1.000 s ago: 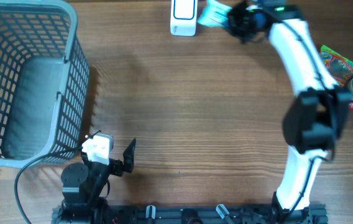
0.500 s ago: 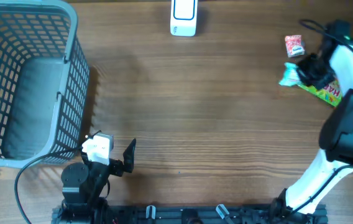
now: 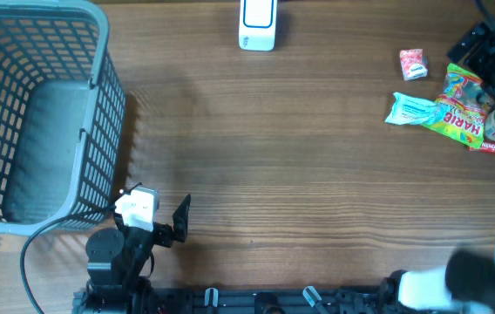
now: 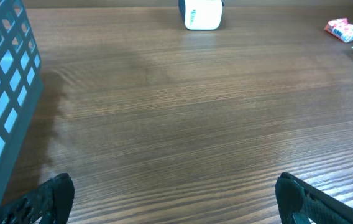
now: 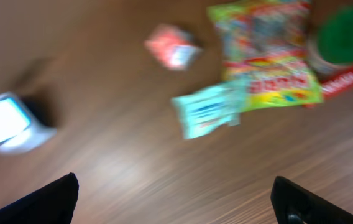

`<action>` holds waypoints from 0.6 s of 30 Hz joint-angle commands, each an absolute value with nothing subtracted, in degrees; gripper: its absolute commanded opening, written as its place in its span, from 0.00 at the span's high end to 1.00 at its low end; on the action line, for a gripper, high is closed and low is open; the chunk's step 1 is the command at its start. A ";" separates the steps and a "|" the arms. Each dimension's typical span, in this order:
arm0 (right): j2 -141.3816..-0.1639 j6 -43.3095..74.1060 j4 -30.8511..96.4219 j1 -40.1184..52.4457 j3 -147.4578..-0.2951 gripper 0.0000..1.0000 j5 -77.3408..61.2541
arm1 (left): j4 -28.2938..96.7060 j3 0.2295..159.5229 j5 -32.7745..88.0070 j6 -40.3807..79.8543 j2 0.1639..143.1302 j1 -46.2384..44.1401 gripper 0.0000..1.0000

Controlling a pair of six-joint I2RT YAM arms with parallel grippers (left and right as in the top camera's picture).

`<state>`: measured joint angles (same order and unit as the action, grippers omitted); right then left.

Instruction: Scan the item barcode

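Both jaw pairs stand spread and empty. The left gripper [image 4: 173,198] rests, the scanner [image 4: 202,14] far ahead of its jaws. The teal packet [image 5: 210,111] lies ahead of the jaws of the right gripper [image 5: 176,198], touching the candy bag [image 5: 270,56]. Centre over it, pinch one edge, and keep the barcode outward.

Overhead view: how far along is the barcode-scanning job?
Done: the teal packet, at the scanner a second ago, lies beside the Haribo bag. In hand: nothing; the right gripper hangs with jaws open and empty. Left: perhaps scanning the pink sweet.

A grey basket [image 3: 113,113] sits on the wooden table [image 3: 300,174].
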<state>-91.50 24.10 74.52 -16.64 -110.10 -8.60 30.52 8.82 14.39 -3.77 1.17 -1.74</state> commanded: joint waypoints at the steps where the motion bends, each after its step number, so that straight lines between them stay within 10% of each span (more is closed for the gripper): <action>1: -77.60 22.90 77.60 -14.87 -111.42 0.00 -16.84 | 30.44 8.47 13.85 -4.21 0.93 -1.37 0.00; 18: -40.32 -1.61 64.51 -12.27 -102.54 0.00 -16.14 | 30.46 8.47 13.85 -4.21 0.93 -1.37 0.00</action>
